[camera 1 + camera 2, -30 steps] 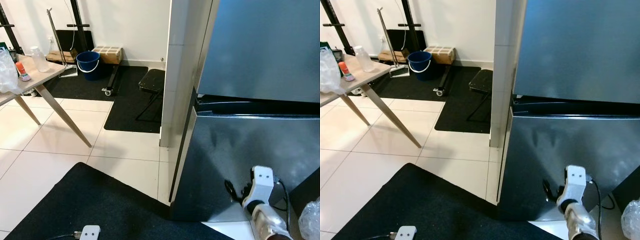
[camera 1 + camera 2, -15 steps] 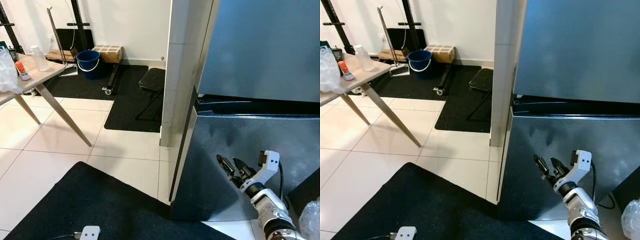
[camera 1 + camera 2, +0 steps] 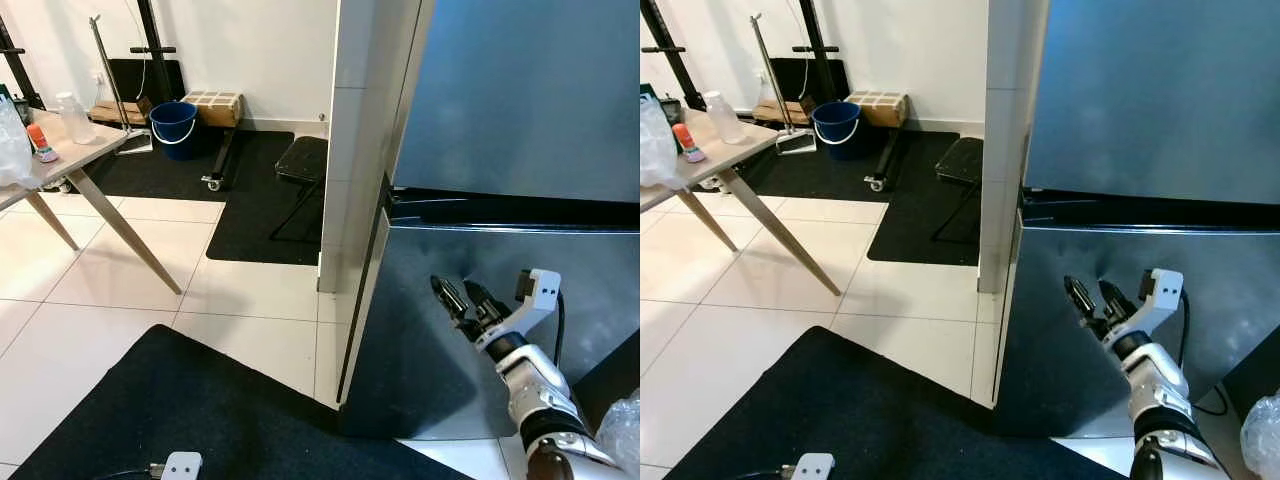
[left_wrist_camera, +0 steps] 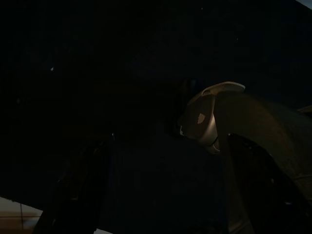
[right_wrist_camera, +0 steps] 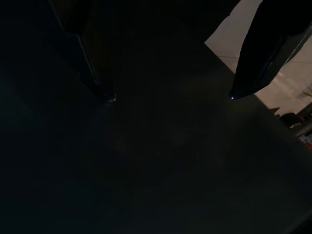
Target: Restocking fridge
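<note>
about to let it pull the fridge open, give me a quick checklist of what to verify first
1. Right end effector open: ok, fingers spread.
2. It is raised in front of the lower fridge door: ok.
3. It is on the door's left edge: not ok, it is to the right of that edge.
4. Both fridge doors shut: not ok, the lower one is slightly open.
5. Black mat flat where the door would swing: ok.
6. Left end effector free: cannot tell, its wrist view is too dark.
</note>
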### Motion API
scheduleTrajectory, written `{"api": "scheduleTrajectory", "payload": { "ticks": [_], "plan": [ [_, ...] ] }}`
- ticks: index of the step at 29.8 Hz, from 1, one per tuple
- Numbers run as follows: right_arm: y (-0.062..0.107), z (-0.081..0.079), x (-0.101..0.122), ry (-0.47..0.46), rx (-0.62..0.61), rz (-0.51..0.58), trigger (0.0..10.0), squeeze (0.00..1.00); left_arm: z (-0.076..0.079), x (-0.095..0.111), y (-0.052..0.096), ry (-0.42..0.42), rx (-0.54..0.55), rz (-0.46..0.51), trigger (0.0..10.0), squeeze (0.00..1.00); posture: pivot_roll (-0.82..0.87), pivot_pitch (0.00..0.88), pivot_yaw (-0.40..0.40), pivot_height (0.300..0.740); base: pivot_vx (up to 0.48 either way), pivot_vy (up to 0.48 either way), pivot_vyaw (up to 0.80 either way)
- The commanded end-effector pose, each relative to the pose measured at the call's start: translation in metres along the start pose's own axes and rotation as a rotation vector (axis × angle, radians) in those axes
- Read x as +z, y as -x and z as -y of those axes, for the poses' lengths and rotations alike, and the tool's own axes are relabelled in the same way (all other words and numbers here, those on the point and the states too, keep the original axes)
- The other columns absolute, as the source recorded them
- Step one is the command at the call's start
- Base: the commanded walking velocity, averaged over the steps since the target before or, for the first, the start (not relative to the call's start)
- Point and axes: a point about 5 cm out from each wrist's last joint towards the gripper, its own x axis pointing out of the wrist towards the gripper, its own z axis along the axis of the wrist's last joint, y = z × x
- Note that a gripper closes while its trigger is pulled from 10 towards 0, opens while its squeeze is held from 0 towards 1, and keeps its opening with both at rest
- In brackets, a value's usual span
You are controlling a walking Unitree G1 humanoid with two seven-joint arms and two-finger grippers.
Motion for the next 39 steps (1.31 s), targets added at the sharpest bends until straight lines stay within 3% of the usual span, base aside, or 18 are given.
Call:
{"api": "scheduleTrajectory", "payload": {
  "ticks": [1,16,24,28,32,36,37,38,39],
  "plan": [
    [-0.007,-0.005,0.008,0.030,0.019,0.027,10.0,0.00,-0.002,-0.005,0.001,-0.012,0.002,-0.019,10.0,0.00,0.07,0.000,-0.009,0.740,0.000,0.000,0.00],
    [-0.034,-0.020,0.021,0.135,-0.034,0.036,10.0,0.00,0.000,-0.008,0.002,-0.008,0.001,-0.025,10.0,0.00,0.07,0.000,-0.013,0.740,0.000,0.000,0.00],
    [-0.037,-0.022,0.019,0.147,-0.038,0.023,10.0,0.00,0.000,-0.008,0.002,-0.006,0.002,-0.026,10.0,0.00,0.08,0.000,-0.015,0.740,0.000,0.000,0.00],
    [-0.032,-0.025,0.002,0.112,0.014,-0.052,10.0,0.00,0.001,-0.009,0.002,-0.005,0.000,-0.026,10.0,0.00,0.07,0.000,-0.015,0.740,0.000,0.000,0.00],
    [-0.011,-0.029,-0.038,0.141,0.130,-0.269,10.0,0.00,0.001,-0.009,0.002,-0.004,-0.001,-0.027,10.0,0.00,0.07,0.000,-0.015,0.740,0.000,0.000,0.00],
    [-0.004,-0.028,-0.048,0.144,0.138,-0.323,10.0,0.00,0.001,-0.009,0.001,-0.004,-0.002,-0.027,10.0,0.00,0.07,0.000,-0.019,0.740,0.000,0.000,0.00],
    [0.008,-0.026,-0.063,0.132,0.141,-0.393,10.0,0.00,0.002,-0.009,0.001,-0.004,-0.002,-0.028,10.0,0.00,0.07,0.000,-0.018,0.740,0.000,0.000,0.00],
    [0.008,-0.026,-0.063,0.132,0.141,-0.393,10.0,0.00,0.002,-0.009,0.001,-0.004,-0.002,-0.028,10.0,0.00,0.07,0.000,-0.018,0.740,0.000,0.000,0.00],
    [0.023,-0.024,-0.081,0.101,0.123,-0.478,10.0,0.00,0.002,-0.009,0.001,-0.008,-0.002,-0.029,10.0,0.00,0.07,0.000,-0.017,0.740,0.000,0.000,0.00]
  ]
}}
